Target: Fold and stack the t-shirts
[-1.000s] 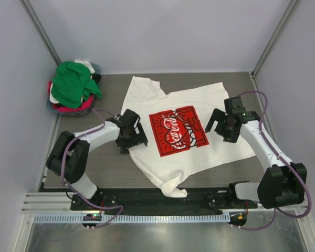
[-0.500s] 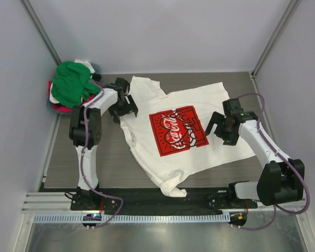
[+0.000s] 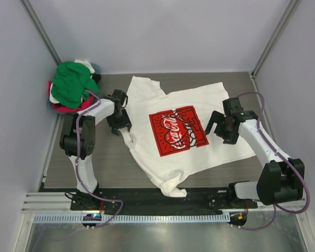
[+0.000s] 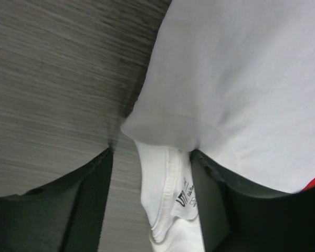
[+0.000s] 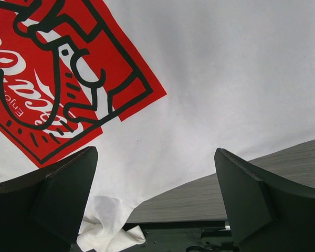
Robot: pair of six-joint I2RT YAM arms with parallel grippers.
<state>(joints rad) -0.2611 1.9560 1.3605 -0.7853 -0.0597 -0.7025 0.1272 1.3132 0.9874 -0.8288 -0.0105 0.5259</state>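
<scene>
The cream-white t-shirt (image 3: 199,102) with the red Coca-Cola print (image 3: 177,130) lies spread, print up, on the grey table. My left gripper (image 3: 120,122) is low at the shirt's left edge. In the left wrist view its fingers (image 4: 94,199) stand apart around the collar with its label (image 4: 168,194), with bare table beside the cloth; the gripper (image 4: 151,153) is open. My right gripper (image 3: 221,129) is open and empty above the shirt's right side, beside the print (image 5: 58,68). In the right wrist view (image 5: 155,152) the shirt's edge runs below it.
A pile of other tees sits at the back left: green (image 3: 71,84) on top, pink-red (image 3: 68,107) and white beneath. One corner of the shirt is bunched (image 3: 173,188) at the table's (image 3: 94,157) near edge, over the black rail. Grey walls close in the sides and the back.
My left gripper went from the shirt's lower left edge toward the back, then came down a little onto the collar. The right gripper has barely moved.
</scene>
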